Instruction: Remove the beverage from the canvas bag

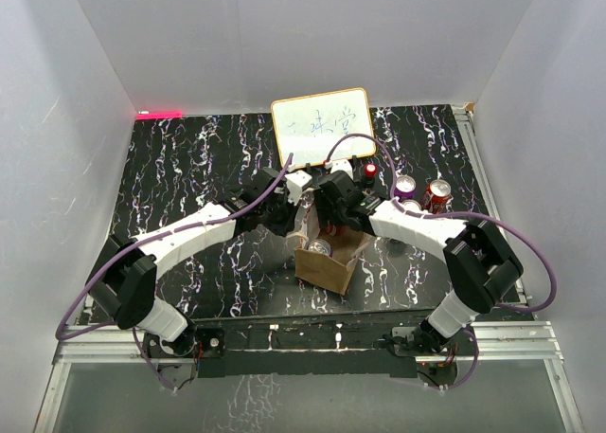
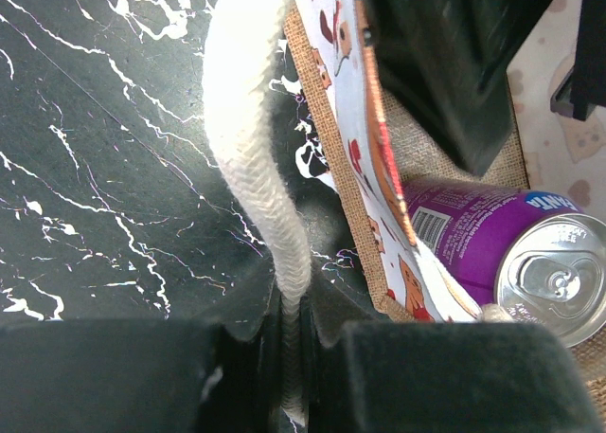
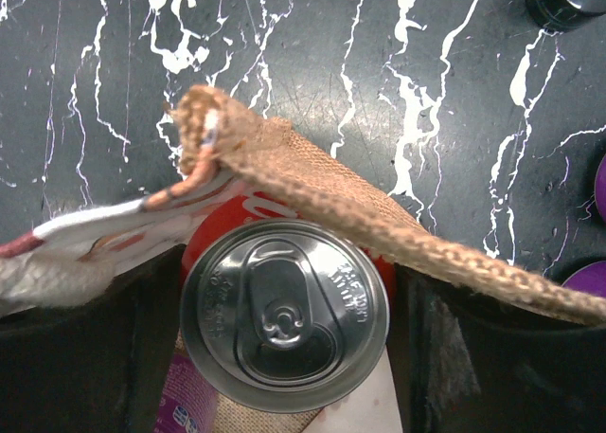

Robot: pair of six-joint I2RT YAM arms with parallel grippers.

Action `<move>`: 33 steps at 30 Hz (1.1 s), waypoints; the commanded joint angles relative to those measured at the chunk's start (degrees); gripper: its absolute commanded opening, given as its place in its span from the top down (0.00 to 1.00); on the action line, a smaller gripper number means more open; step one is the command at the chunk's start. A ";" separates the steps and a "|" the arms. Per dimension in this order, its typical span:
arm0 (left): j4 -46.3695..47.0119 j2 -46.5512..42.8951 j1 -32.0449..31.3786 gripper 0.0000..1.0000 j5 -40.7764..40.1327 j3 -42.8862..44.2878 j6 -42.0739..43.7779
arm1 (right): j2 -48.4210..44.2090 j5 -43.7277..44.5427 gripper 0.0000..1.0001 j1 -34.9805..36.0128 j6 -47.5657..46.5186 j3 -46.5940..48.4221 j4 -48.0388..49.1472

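The left gripper (image 2: 294, 350) comes in at the left side of the canvas bag (image 1: 327, 270), its fingers pinched shut on a pale braided rope handle (image 2: 256, 168) that runs up from between them along the bag's left wall. The bag stands open on the black marbled table (image 1: 189, 187), coarse tan weave outside, white lining with reddish-brown figures inside. A purple can (image 2: 473, 239) lies on its side in the bag, silver top toward the left wrist camera. It shows a barcode and a blue patch with white letters cut off at the rim, too partial to read. Beside it in the bag, a red can (image 3: 284, 310) stands upright at rim level with its pull-tab lid facing up. The lid's embossed text is too fine to read, and the white script on its side is mostly hidden by the rim. The right gripper (image 3: 284, 357) is clamped on this red can, a finger against each side. Behind the bag leans a white board (image 1: 322, 125) with faint blue handwriting I cannot make out. Right of the bag, behind its far corner, stand a dark bottle (image 1: 369, 171), a second purple can (image 1: 405, 186) and a second red can (image 1: 437, 195).
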 commanded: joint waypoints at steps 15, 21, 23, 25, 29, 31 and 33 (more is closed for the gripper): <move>-1.53 -0.86 -0.57 0.98 0.58 1.73 0.29 | -5.91 -2.81 0.83 -0.32 -0.21 -1.29 5.82; -1.61 -0.68 -0.48 0.98 0.48 1.79 0.26 | -9.68 -4.27 0.91 -0.30 -0.59 -1.39 5.64; -1.63 -0.66 -0.57 0.98 0.45 1.80 0.24 | -11.15 -4.39 0.92 -0.31 -0.68 -1.16 5.33; -1.67 -0.54 -0.57 0.98 0.40 1.82 0.24 | -12.27 -4.40 0.92 -0.30 -0.84 -0.99 4.85; -1.72 -0.53 -0.56 0.98 0.32 1.86 0.19 | -14.60 -4.06 0.92 -0.31 -1.07 -0.19 3.37; -1.72 -0.51 -0.49 0.98 0.30 1.82 0.24 | -15.82 -4.05 0.92 -0.33 -1.21 0.32 2.58; -1.71 -0.52 -0.52 0.98 0.27 1.82 0.25 | -17.00 -4.08 0.92 -0.36 -1.15 1.06 1.87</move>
